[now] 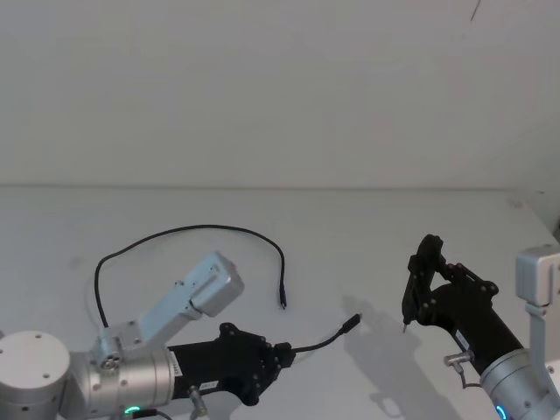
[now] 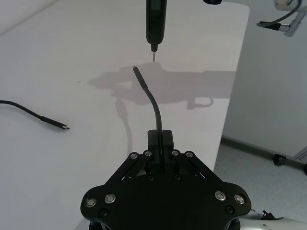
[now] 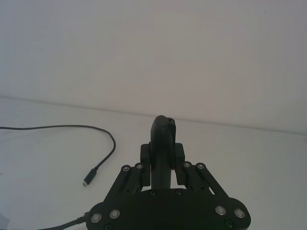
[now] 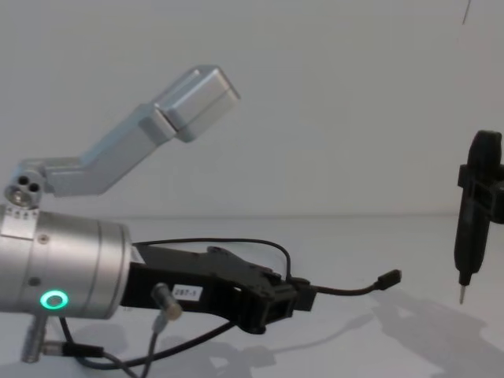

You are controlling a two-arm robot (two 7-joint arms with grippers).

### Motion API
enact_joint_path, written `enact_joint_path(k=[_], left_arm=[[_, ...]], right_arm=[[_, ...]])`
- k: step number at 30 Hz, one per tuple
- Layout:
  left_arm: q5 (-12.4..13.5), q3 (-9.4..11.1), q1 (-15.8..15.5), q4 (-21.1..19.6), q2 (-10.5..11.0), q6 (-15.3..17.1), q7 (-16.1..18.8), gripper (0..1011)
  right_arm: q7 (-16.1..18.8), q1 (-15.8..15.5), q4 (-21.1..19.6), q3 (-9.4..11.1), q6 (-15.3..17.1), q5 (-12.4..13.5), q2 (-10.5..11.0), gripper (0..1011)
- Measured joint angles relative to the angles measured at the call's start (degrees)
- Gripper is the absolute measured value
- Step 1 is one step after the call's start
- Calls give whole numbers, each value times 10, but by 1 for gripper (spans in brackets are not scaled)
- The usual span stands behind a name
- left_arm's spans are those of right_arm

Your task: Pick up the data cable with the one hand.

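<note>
counter: broad white flat counter [image 1: 262,219], matte and plain; its far edge meets the wall in a straight line.
wall: plain white wall [image 1: 262,87] behind the counter.
mark on wall: thin dark slanted line [image 1: 475,10] near the upper right corner of the head view.
tool: black pen-shaped tool with a short metal tip [image 4: 470,236], upright with the tip pointing down, over the right side of the counter, tip apart from its shadow.
shadows: soft grey shadows [image 2: 182,81] on the counter under and beside the tool.
floor: pale grey floor [image 2: 249,167] beyond the counter's side edge, seen from the left wrist.
caster: small dark caster wheel [image 2: 279,159] on that floor.
</note>
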Motion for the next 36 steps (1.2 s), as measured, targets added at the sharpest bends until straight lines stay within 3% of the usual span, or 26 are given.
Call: enact_joint_path(k=[16, 27, 36], left_arm=[[-15, -12, 15, -25, 28, -5, -5, 40], [-18, -14, 18, -30, 34, -6, -6, 40], [-19, -15, 19, -32, 37, -7, -6, 40]], right_arm=[[0, 2, -9, 2, -5, 3, -10, 279], [10, 10, -28, -3, -2, 26, -35, 279], [18, 11, -40, -5, 20, 49, -53, 279]])
